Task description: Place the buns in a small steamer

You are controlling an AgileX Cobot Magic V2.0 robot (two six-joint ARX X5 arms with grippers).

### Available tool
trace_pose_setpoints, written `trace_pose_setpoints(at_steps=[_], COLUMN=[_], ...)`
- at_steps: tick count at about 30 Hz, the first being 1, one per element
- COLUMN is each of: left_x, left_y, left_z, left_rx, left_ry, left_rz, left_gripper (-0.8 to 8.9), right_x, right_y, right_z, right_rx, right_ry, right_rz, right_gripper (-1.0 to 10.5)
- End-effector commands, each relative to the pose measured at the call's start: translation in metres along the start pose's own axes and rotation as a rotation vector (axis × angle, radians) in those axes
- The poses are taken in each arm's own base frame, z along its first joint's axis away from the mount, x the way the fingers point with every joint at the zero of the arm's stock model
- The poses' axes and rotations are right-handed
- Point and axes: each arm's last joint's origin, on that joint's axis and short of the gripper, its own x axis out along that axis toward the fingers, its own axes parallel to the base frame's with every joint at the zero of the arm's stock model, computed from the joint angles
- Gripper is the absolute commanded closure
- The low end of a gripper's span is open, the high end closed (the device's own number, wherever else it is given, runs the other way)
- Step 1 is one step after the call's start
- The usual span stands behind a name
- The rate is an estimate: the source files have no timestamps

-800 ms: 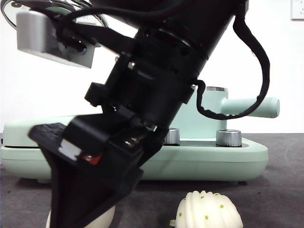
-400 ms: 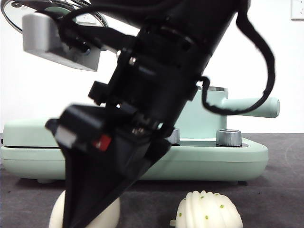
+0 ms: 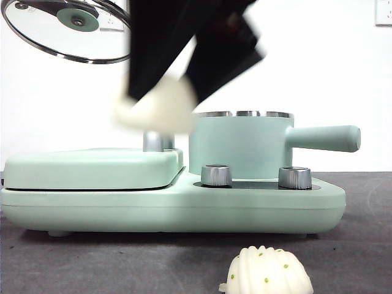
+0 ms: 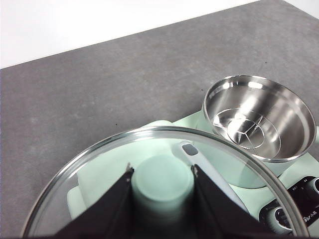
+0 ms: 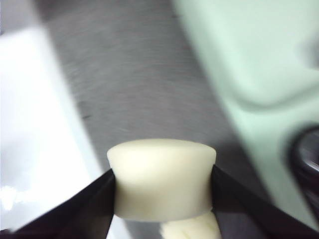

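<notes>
My right gripper [image 3: 160, 101] is shut on the smooth bun [image 3: 158, 109] and holds it in the air, blurred, just left of the small steamer [image 3: 242, 147]. In the right wrist view the smooth bun [image 5: 162, 178] sits squeezed between my jaws. The ribbed bun [image 3: 267, 273] with green specks lies on the table at the front. My left gripper [image 4: 162, 186] is shut on the green knob [image 4: 162, 183] of the glass lid [image 3: 68, 30], held high at the top left. The steamer's steel bowl [image 4: 259, 117] stands open and empty.
The steamer stands on a mint-green cooker base [image 3: 171, 205] with two steel dials [image 3: 294, 177]. A flat hinged griddle cover [image 3: 92, 168] takes the base's left half. The steamer's long handle [image 3: 324, 138] sticks out to the right. The table top [image 3: 343, 257] is dark grey.
My right gripper closed on the smooth bun at the table's front left and lifted it up and right, to the height of the steamer's rim. The ribbed bun and lid stayed put.
</notes>
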Motion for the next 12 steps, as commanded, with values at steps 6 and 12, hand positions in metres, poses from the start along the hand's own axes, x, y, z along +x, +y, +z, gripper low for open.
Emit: trace_pose_setpoints(at_steps=[6,12], left_x=[-0.003,-0.003], left_y=[-0.001,-0.001], left_z=[0.007,0.008], left_rx=[0.024,0.025], left_ry=[-0.046,-0.051], left_rz=[-0.001,-0.001], left_gripper=[8.03,8.03], right_x=[-0.059,-0.083], right_y=[-0.037,-0.081], right_z=[0.026,0.046], right_rx=[0.176,0.239], right_ry=[0.029,-0.069], right_rz=[-0.117,-0.198], right_gripper=[6.8,6.8])
